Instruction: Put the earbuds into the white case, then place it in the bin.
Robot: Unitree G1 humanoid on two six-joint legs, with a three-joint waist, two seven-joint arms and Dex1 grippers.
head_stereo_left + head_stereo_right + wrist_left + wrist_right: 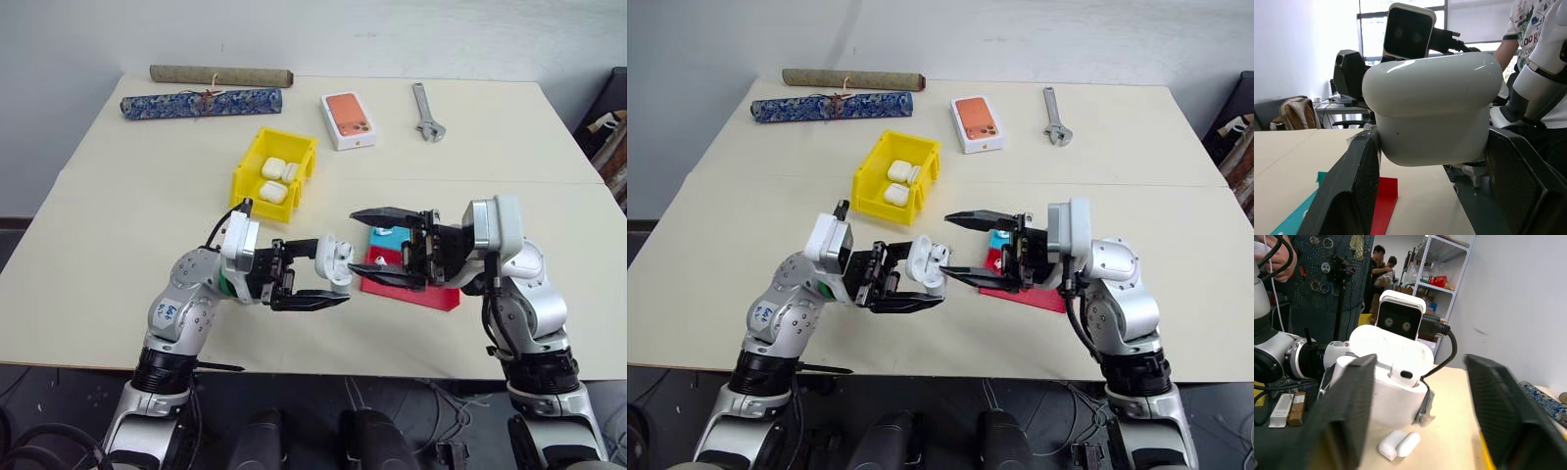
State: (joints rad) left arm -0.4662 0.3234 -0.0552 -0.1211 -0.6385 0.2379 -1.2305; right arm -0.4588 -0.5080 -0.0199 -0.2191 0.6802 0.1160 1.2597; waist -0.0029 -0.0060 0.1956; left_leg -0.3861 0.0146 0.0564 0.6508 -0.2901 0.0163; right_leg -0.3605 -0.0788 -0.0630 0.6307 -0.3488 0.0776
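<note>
My left gripper (328,274) is shut on the white case (334,261) and holds it above the table's front middle. The case (1393,382) has its lid tipped open, and the top of an earbud (1406,374) sits in its mouth. My right gripper (380,249) faces the case from the right, open, with one finger above and one below and nothing between them. Its tips stop just short of the case. The yellow bin (245,178) stands behind the grippers, left of centre, with several white cases (273,168) inside.
A red and blue tray (436,296) lies under my right gripper. At the back are an orange phone box (348,119), a wrench (428,113), a blue patterned roll (201,102) and a brown roll (221,74). People stand beyond the table in the wrist views.
</note>
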